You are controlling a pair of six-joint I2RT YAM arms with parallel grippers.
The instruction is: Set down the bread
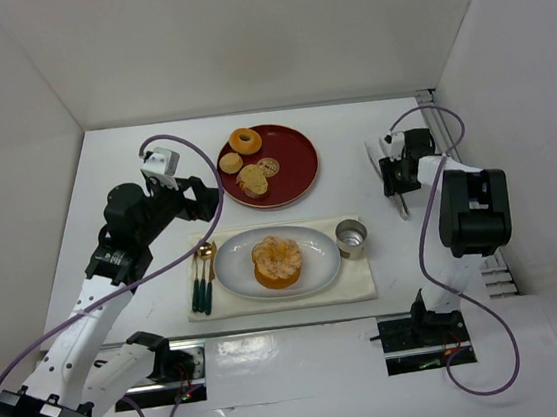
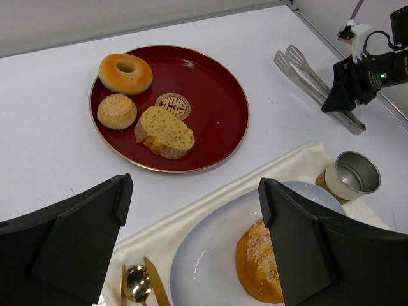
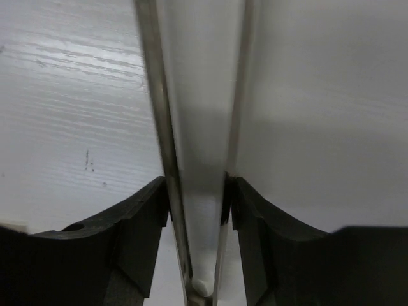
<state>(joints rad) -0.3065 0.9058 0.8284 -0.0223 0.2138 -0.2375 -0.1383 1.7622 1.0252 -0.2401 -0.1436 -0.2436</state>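
**A:** Your bread (image 1: 277, 260) sits in the middle of the pale oval plate (image 1: 227, 267), on the cream cloth (image 1: 362, 281) at the near centre of the table (image 1: 122, 156). Your left tool (image 1: 203, 199) hangs to the far left of it, by the cloth's far left corner, apart from the bread.

**B:** Through your left wrist camera that tool is spread wide, with nothing between its fingers (image 2: 76, 242). The bread shows at the near right, half hidden behind the right-hand finger.

**A:** Your right tool (image 1: 396, 177) is well off to the right, low at the table and opening around the tongs (image 2: 309, 78). Its own camera shows both steel arms between the fingers (image 3: 137, 229), and otherwise only table.

**B:** For room, you have the red plate (image 1: 299, 166) just beyond the cloth, carrying the ring donut (image 1: 245, 140), the tan bun (image 1: 231, 163) and a cut slice (image 1: 252, 179). The metal cup (image 1: 351, 238) stands just beside the oval plate's right rim. The gold spoon (image 1: 207, 249) and a knife (image 1: 198, 278) lie along its left.

**A:** Bare table shows left of the cloth and between the red plate and your right arm. White walls close the left, far and right edges.

**B:** Only the top view gives you the bread's whole lobed top. The left wrist catches just a sugared edge.
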